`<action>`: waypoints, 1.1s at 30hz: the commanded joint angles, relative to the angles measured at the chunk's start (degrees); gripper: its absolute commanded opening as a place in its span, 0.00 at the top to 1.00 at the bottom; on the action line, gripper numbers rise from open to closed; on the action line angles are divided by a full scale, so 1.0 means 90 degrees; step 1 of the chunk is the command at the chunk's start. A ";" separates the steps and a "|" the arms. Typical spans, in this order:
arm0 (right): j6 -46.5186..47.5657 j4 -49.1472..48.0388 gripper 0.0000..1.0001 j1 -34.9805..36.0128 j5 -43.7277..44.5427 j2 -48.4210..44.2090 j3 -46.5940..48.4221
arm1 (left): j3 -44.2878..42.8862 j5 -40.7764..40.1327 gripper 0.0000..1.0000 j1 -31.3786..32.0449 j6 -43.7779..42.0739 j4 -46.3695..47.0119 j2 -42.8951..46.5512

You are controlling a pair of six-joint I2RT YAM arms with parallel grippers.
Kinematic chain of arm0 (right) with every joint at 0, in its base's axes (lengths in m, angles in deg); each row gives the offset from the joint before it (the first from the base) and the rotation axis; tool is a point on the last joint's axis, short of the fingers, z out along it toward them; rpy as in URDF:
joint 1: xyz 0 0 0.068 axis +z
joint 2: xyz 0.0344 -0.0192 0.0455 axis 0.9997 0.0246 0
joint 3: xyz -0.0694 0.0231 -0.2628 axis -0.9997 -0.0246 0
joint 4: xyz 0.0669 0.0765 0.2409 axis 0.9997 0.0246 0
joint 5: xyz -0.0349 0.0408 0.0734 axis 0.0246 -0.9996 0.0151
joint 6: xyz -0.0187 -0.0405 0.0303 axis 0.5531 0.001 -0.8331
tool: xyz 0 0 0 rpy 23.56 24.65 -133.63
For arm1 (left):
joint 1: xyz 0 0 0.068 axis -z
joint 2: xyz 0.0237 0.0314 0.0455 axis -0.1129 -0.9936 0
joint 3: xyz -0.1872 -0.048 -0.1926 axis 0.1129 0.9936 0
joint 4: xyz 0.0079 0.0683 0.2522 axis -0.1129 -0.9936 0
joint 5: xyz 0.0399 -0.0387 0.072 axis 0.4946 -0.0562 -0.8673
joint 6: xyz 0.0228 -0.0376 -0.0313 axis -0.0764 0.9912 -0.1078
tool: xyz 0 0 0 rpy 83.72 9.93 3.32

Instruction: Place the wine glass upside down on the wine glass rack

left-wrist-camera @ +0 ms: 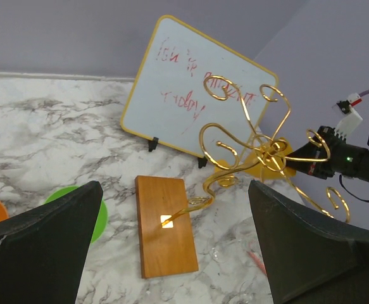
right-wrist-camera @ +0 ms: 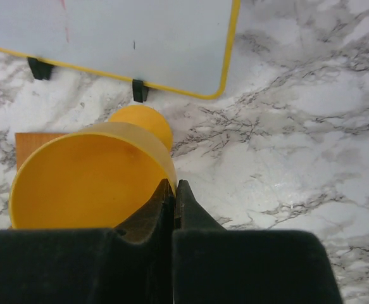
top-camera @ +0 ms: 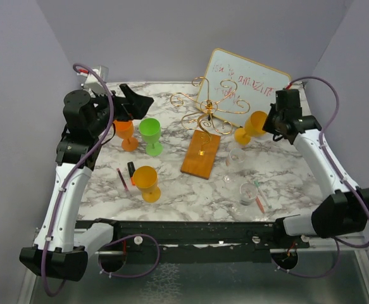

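Right gripper [right-wrist-camera: 175, 190]: fingers pinched together on the rim of the yellow wine glass [right-wrist-camera: 83, 183], one finger at the inside of the bowl wall and one outside. The glass is tipped over, mouth toward the wrist, foot pointing away toward the whiteboard [top-camera: 247, 82]. Cannot tell whether the foot touches the table [top-camera: 190, 196]. From above, the glass sits just right of the rack [top-camera: 207, 120], not hung on any of its arms. The rack stands mid-table in front of the whiteboard, its gold wire post rising from a wooden base [left-wrist-camera: 165, 247]. Left gripper [top-camera: 132, 104]: jaws spread wide, holding nothing, raised over the far left of the table and facing the rack. Beside it stand an orange glass [top-camera: 126, 133] and a green glass [top-camera: 151, 135], with a second yellow glass [top-camera: 147, 182] nearer the arm bases.
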 commanded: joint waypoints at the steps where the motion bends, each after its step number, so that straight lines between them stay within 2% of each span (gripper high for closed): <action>1: -0.0047 -0.0010 0.99 0.0036 0.0556 -0.1283 0.0141 | -0.0246 0.0776 0.01 0.0035 0.0403 0.0578 0.0065; 7: -0.0575 -0.1232 0.99 0.0034 0.1213 -0.3272 -0.0977 | -0.0564 0.1644 0.01 0.0117 0.0825 0.0630 -0.0230; 14: -0.1167 -0.2185 1.00 0.0040 0.1413 -0.4388 -0.1416 | -0.0905 0.1346 0.01 0.0651 0.1492 0.0660 -0.0499; 15: -0.1230 -0.2326 1.00 0.0034 0.1445 -0.4508 -0.1448 | -0.0959 0.1280 0.04 0.0768 0.1574 0.0684 -0.0570; 17: -0.1315 -0.2651 1.00 0.0039 0.1483 -0.4722 -0.1507 | -0.1110 0.1144 0.16 0.1036 0.1739 0.0788 -0.0737; 19: -0.1362 -0.3047 0.99 0.0035 0.1342 -0.4894 -0.1563 | -0.1267 0.0981 0.17 0.1298 0.1978 0.0912 -0.0930; 25: -0.1197 -0.4962 0.99 0.0037 0.0533 -0.5339 -0.2012 | -0.1797 0.0391 0.10 0.2371 0.2285 0.1497 -0.1584; 28: -0.1335 -0.5366 1.00 0.0034 0.0167 -0.5296 -0.1981 | -0.1767 0.0073 0.02 0.2836 0.2390 0.2274 -0.1739; 33: -0.1603 -0.6114 0.99 0.0036 -0.0677 -0.5176 -0.2059 | -0.1667 -0.0538 0.01 0.3457 0.2837 0.3561 -0.2015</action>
